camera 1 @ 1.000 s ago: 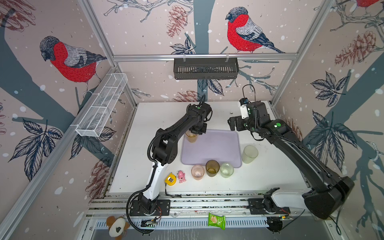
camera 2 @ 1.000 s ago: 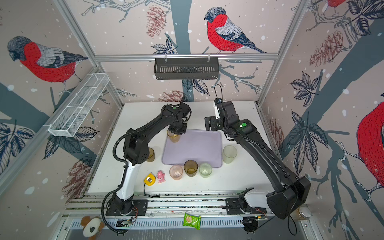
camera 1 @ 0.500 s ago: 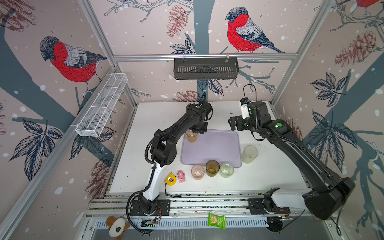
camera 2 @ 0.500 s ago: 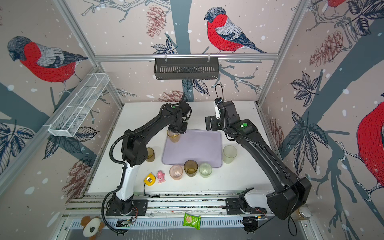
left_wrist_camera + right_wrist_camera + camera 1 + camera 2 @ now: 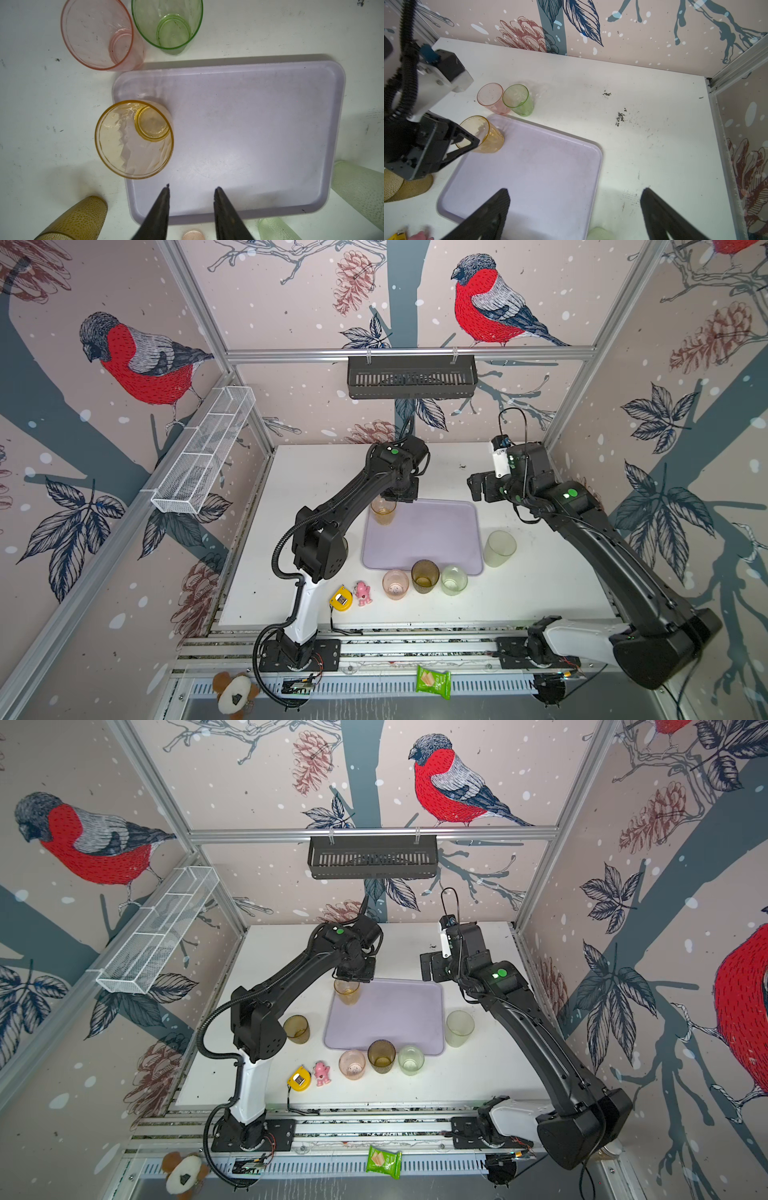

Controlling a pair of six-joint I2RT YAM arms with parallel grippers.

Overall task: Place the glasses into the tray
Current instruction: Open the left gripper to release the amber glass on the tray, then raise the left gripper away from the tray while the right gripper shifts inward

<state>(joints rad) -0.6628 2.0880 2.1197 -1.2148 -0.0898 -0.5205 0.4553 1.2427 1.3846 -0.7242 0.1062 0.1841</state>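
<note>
Amber glass (image 5: 383,510) is standing upright inside the tray (image 5: 436,531), at its 10 o'clock corner in a top view. Left claw (image 5: 192,187) is hovering over the tray's 11 o'clock edge, just beside that glass, fingers sitting apart and gripping nothing. Right claw (image 5: 575,189) is hanging above the bench (image 5: 540,585) off the tray's 1 o'clock corner, fingers spread wide, empty. Pink glass (image 5: 395,584), brown glass (image 5: 424,576) and pale green glass (image 5: 454,580) are lining the tray's 6 o'clock edge. Frosted glass (image 5: 498,548) is standing at 4 o'clock.
</note>
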